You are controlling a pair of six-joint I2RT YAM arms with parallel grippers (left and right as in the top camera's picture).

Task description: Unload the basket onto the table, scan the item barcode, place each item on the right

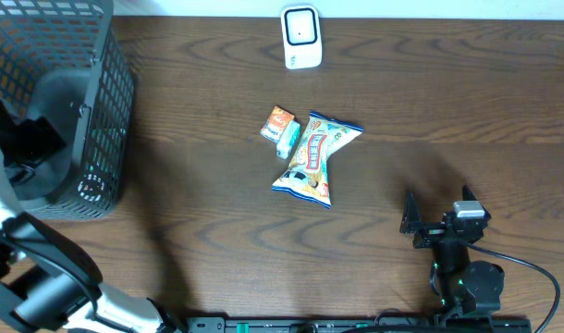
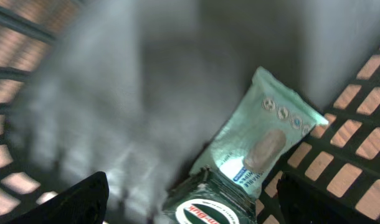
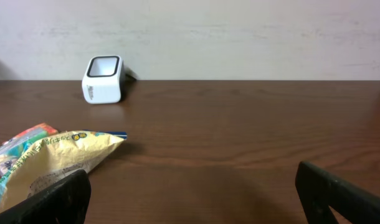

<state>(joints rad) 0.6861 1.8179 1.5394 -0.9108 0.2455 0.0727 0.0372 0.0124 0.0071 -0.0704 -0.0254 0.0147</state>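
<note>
Dark wood-grain table (image 1: 217,231) fills your overhead view, and everything sits on it. At its far left corner you have a black mesh basket (image 1: 106,102), and the left arm (image 1: 42,259) comes up from the near left edge and reaches down into it. From the left wrist you see the left gripper (image 2: 193,186) with its jaws spread wide inside the basket, gripping nothing; a dark green pack (image 2: 205,208) with a round red and white label lies between the fingers without touching either one, and a pale green packet (image 2: 265,140) leans up and to the right just beyond it, against the mesh wall. The right arm (image 1: 467,277) sits at the near right, and the right gripper (image 3: 191,174) is also spread wide and empty, high over bare wood, well apart from the goods. Near the middle of the table you will find a yellow and blue snack bag (image 1: 312,159) lying flat. The white scanner (image 1: 300,37) stands at the far edge, straight beyond the bag. Touching the bag's far left side is a small orange and white box (image 1: 281,129).
</note>
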